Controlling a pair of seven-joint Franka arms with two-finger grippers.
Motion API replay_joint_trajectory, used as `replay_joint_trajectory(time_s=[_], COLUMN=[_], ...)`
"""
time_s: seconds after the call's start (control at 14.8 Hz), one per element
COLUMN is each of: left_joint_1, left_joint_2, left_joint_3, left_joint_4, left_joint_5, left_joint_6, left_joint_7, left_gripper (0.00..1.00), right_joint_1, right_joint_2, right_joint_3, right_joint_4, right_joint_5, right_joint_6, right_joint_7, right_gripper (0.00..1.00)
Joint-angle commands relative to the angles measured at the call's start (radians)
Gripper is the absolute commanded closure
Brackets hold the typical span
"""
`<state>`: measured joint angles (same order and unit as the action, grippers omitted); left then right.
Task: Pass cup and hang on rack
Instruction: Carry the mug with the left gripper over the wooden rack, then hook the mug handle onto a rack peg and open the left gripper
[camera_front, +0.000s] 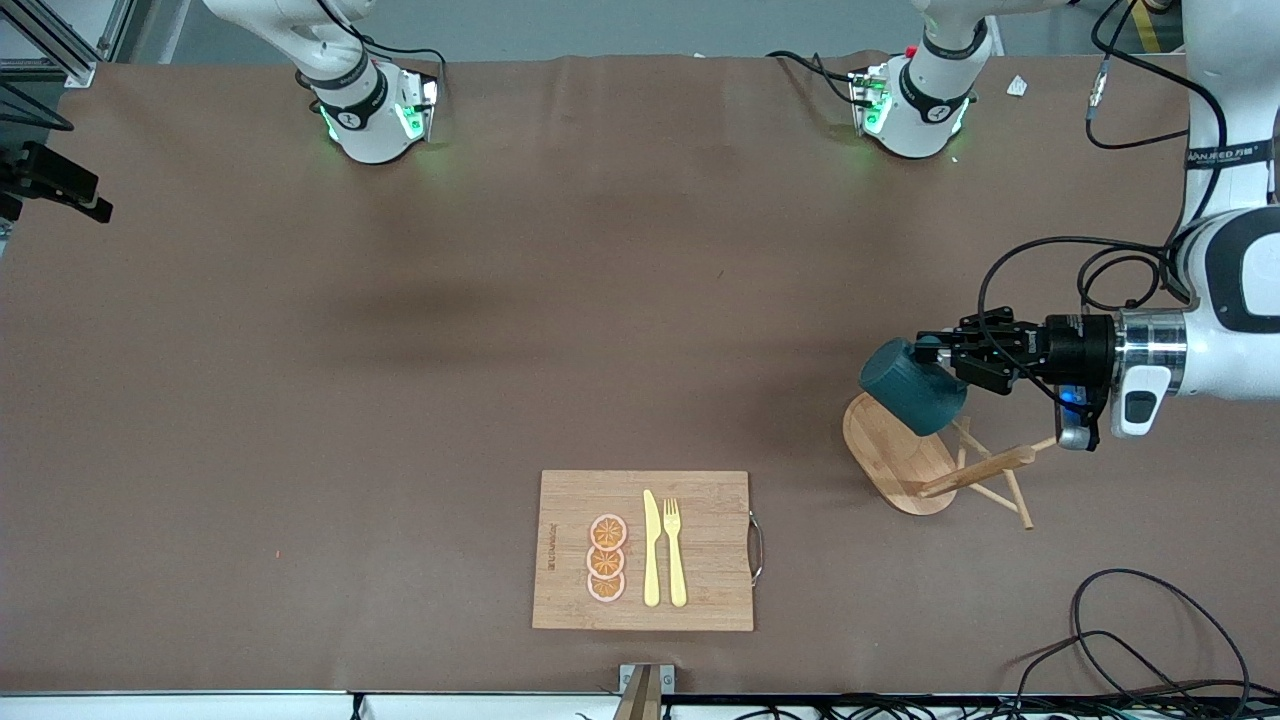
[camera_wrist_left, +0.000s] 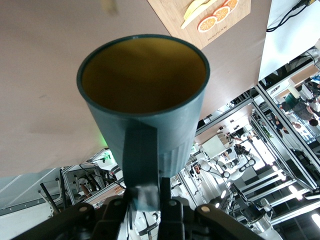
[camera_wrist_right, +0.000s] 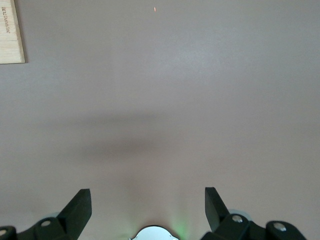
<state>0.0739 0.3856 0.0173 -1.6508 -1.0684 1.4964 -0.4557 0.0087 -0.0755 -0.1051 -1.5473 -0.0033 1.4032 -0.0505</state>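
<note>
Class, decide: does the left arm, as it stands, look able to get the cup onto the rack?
Probably yes: the left gripper holds the cup directly over the rack, nothing between.

The white left arm (camera_front: 1225, 160) carries a black band lettered "ANJEED"; the rectangular bamboo cutting board's (camera_front: 570, 500) small stamp is unreadable.

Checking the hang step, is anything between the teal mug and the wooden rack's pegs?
Nothing visible is. The left tool holds the dark teal cylindrical mug by its handle, tilted over the light wooden mug rack.
</note>
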Motion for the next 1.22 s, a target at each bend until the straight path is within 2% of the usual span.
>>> replay_joint_trajectory(time_s=[0.0, 1.15], left_joint_1=[0.030, 0.164], left_joint_2=[0.019, 0.102], left_joint_3=[-0.005, -0.007], left_joint_4=[0.006, 0.023], left_joint_5=[-0.024, -0.035], left_joint_6=[-0.038, -0.070], left_joint_7=[0.058, 0.290], left_gripper=[1.00, 0.99], right_joint_1=[-0.013, -0.010], right_joint_2=[-0.020, -0.020], right_joint_3=[0.009, 0.013], right_joint_4=[-0.013, -0.014], right_joint_5=[-0.003, -0.010], right_joint_6=[0.007, 0.010], right_joint_7=[-0.012, -0.014], right_gripper=[0.00, 0.00])
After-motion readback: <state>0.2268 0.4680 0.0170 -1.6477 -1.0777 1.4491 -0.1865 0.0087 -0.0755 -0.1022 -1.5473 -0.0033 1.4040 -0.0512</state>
